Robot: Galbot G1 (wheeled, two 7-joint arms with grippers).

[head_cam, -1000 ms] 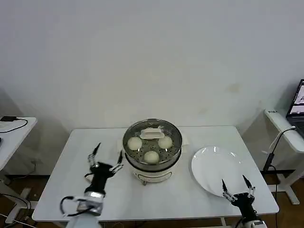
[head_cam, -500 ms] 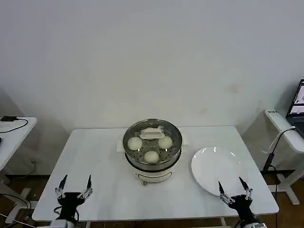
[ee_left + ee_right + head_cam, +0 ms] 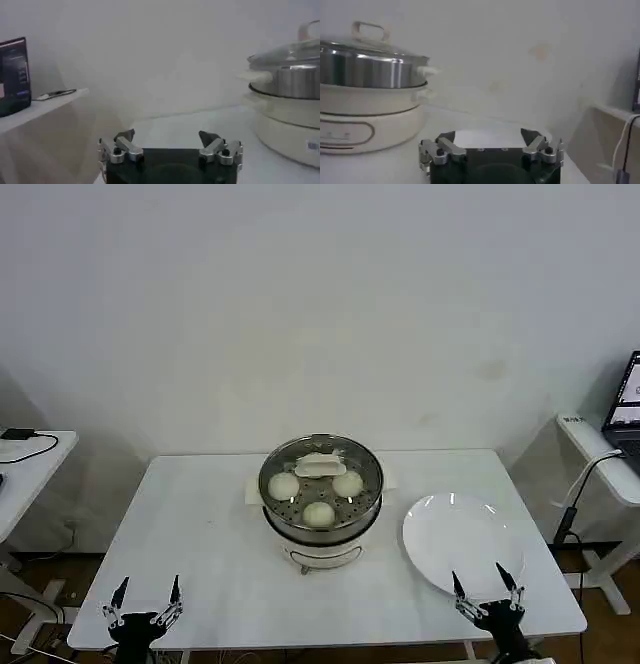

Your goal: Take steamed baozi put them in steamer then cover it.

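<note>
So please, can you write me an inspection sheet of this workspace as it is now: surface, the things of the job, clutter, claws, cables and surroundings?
Surface: white table, bare around the pot.
Job's things: steamer at table centre, glass lid on it; three baozi visible through the lid, a fourth cannot be told behind the lid handle.
Clutter: empty white plate to the steamer's right.
Claws: left claw open at the near left table edge; right claw open at the near right edge, beside the plate.
Cables: one on the left side table; one hanging from the right desk.
Surroundings: plain white wall; laptop at far right.
</note>
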